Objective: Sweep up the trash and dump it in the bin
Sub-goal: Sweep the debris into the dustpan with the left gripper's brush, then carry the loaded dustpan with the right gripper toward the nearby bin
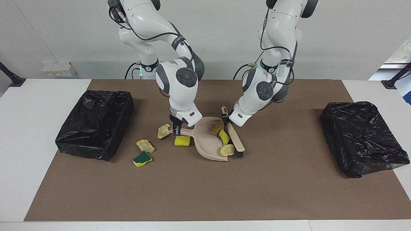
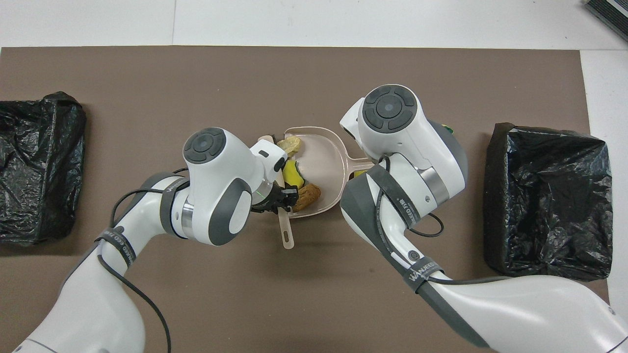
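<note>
A beige dustpan [image 1: 205, 142] lies mid-mat, and my right gripper [image 1: 176, 129] is shut on its handle. My left gripper [image 1: 226, 120] is shut on the handle of the beige brush [image 1: 237, 141], whose bristles rest at the pan's mouth. In the pan lie a brown lump [image 1: 215, 127] and a yellow sponge bit [image 1: 223, 137], with a beige chunk [image 1: 227, 149] at its lip. Outside, toward the right arm's end, sit a beige chunk [image 1: 164, 131], a yellow sponge [image 1: 182, 140], another beige chunk [image 1: 145, 145] and a green-and-yellow sponge [image 1: 142, 159]. From overhead, the dustpan [image 2: 326, 154] and brush handle [image 2: 286, 234] show; the right gripper is hidden under its wrist.
A black-lined bin [image 1: 96, 122] stands at the right arm's end of the brown mat, close to the loose scraps. A second black-bagged bin [image 1: 362, 138] stands at the left arm's end. Both arms crowd the space over the dustpan.
</note>
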You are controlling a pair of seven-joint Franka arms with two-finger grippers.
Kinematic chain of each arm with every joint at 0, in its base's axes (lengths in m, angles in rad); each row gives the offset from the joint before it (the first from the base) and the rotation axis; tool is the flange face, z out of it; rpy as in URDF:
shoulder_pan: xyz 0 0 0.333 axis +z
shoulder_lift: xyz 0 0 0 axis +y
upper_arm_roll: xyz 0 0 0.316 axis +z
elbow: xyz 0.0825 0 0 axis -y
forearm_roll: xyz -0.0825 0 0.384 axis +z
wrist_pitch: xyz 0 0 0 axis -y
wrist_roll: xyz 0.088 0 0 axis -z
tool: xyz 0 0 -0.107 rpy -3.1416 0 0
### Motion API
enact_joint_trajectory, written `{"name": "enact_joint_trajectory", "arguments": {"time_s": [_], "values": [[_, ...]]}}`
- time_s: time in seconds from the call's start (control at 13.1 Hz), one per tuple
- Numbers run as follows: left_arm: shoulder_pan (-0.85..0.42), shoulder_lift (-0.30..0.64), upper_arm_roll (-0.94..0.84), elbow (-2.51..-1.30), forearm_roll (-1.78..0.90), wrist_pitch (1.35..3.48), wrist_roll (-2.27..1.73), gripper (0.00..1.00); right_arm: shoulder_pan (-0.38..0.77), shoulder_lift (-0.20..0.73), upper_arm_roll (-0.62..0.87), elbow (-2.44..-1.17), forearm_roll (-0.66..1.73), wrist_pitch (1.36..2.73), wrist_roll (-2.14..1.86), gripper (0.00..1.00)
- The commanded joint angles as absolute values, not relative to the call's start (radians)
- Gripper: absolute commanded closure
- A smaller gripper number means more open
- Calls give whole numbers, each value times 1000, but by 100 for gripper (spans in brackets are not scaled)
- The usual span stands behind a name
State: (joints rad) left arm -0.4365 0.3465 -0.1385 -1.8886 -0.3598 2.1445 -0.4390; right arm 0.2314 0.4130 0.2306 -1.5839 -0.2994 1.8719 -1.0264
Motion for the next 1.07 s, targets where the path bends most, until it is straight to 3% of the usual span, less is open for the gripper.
{"name": "enact_joint_trajectory", "arguments": {"time_s": [0.0,0.3,0.99], "values": [[-509,383,-133,-1803,-353,2140,-445,100,212,393,242,-1595,-279,1882,-1063,100],[-483,333,-126,-1789,-347,2030,-443,100,207,394,242,-1595,-279,1882,-1063,100],[-301,207,-106,-1793,-270,1749,-456,100,163,387,242,-1597,-215,1884,-1117,100]]}}
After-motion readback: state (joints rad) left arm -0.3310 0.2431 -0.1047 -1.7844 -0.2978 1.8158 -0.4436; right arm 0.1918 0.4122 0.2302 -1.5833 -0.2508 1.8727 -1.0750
